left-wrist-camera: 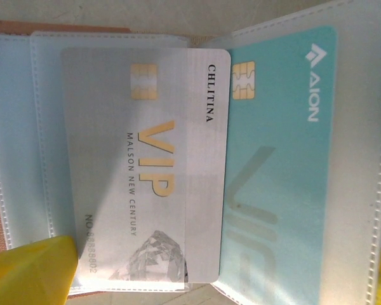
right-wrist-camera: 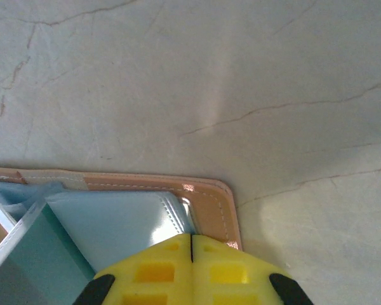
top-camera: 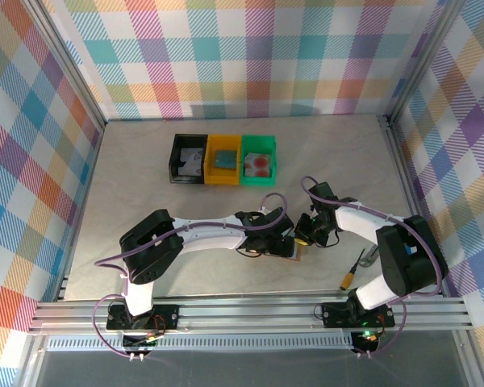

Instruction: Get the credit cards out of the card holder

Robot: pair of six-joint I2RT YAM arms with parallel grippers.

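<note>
Risk: grey VIP card [left-wrist-camera: 146, 165] sits partly out of pocket, edge just beside teal card [left-wrist-camera: 286, 190]. Left gripper [top-camera: 279, 236], fingers spread wide over open card holder [right-wrist-camera: 206, 197], could nip pocket lip or both cards and drag holder. Right gripper [right-wrist-camera: 191, 264], fingers pressed together, sits at holder corner; slip there frees holder. Holder lies near table [right-wrist-camera: 241, 76] front, between grippers. Unclear: whether right fingertips actually touch holder; VIP card's tucked end veiled by pocket.

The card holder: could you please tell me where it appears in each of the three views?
Top external: the card holder lies low centre, where the two arms meet.
Left wrist: open across the picture, pockets holding a grey-white card and a teal card.
Right wrist: lower left, its brown corner above the shut right claw.
Shared landmark: the teal card, in both wrist views.
</note>
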